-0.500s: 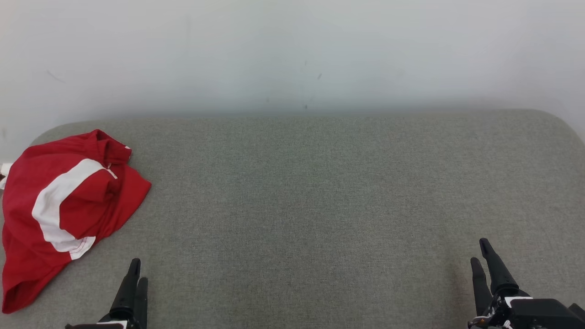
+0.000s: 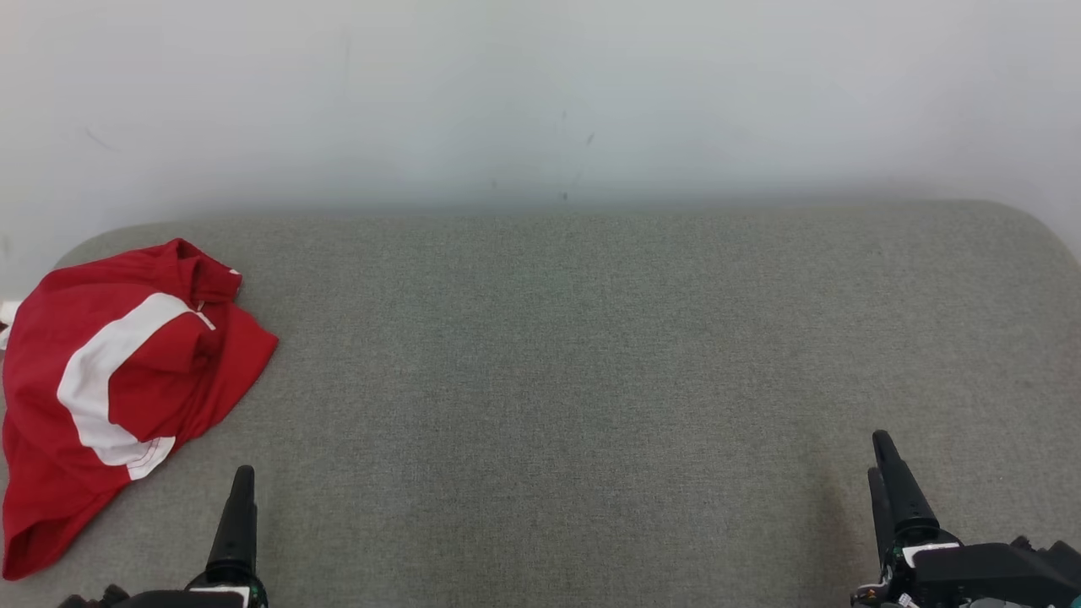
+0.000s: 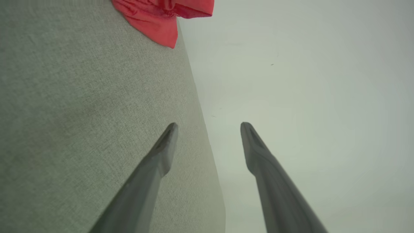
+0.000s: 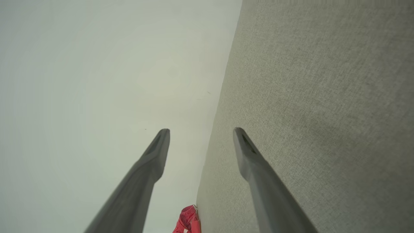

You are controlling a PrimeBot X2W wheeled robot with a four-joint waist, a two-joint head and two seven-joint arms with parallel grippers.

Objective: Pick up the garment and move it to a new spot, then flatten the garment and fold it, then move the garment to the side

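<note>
Listing left to right.

Garment (image 2: 110,380): red with a white band, crumpled, on the left end of the grey table (image 2: 591,355), reaching the left margin of the head view. Whether it overhangs the table edge cannot be told. Its long axis runs from the far end, near the wall, down toward the near left corner.

Left tool (image 2: 241,481): at the near edge, just right of the cloth's near end and apart from it. The cloth lies ahead and to its left. Fingers (image 3: 161,155) spread wide, nothing between them, touching nothing. Judged the nearer arm for the pick-up, by a reach forward and leftward.

Right tool (image 2: 880,456): far right, near edge, well apart from the cloth, bare table between. Fingers likewise spread, empty.
</note>
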